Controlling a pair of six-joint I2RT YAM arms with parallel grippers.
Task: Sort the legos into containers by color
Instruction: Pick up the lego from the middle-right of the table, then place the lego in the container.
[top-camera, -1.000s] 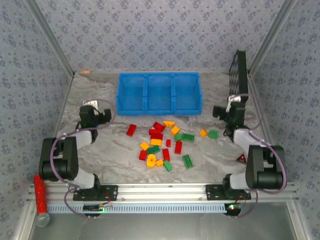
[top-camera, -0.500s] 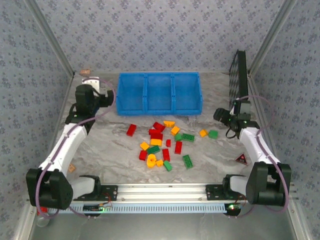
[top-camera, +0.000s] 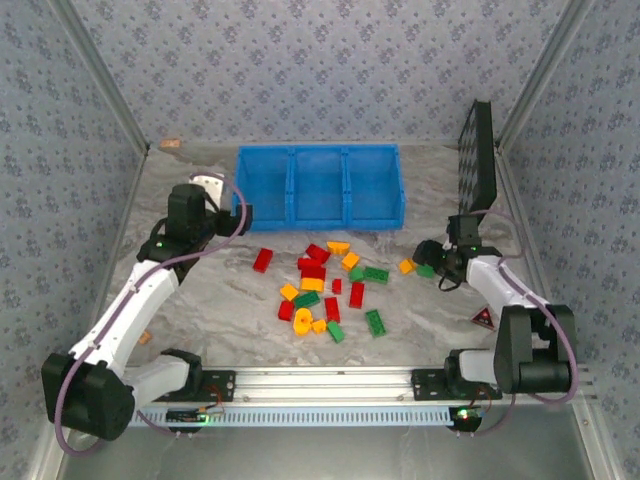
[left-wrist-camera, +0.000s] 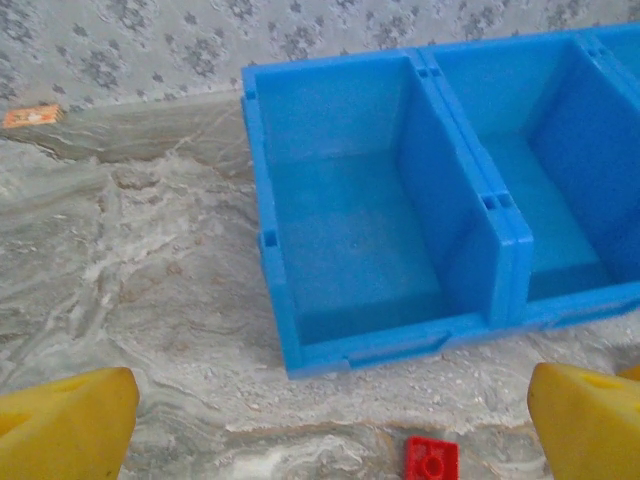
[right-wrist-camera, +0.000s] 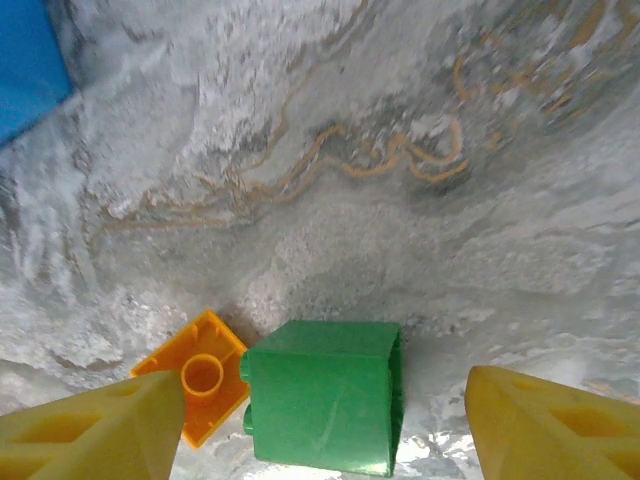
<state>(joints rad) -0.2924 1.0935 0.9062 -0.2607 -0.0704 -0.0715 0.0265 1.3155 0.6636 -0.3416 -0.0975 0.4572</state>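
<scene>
The containers are three joined blue bins (top-camera: 318, 214) at the back middle of the table, and all three look empty. In the left wrist view the left bin (left-wrist-camera: 265, 215) lies just ahead. Red, yellow-orange and green legos (top-camera: 325, 285) are scattered in front of the bins. One red lego (top-camera: 263, 260) lies apart on the left (left-wrist-camera: 431, 460). My left gripper (top-camera: 228, 207) hovers open near the tray's left front corner (left-wrist-camera: 325, 440), holding nothing. My right gripper (top-camera: 432, 264) is low and open, straddling a green lego (right-wrist-camera: 320, 405) without touching it. An orange lego (right-wrist-camera: 200, 385) lies beside that one, by the left finger (right-wrist-camera: 90, 430).
A black perforated panel (top-camera: 478, 160) leans on the right wall. A red-and-black triangle (top-camera: 484, 319) lies near the right arm's base. A small tan block (top-camera: 171, 144) sits at the back left (left-wrist-camera: 32, 116). Patterned walls enclose the table; an aluminium rail (top-camera: 320, 385) runs along the near edge.
The left arm has unfolded and reached forward and right toward the bins. The right arm has come down and left over the green lego, and its jaws have narrowed.
</scene>
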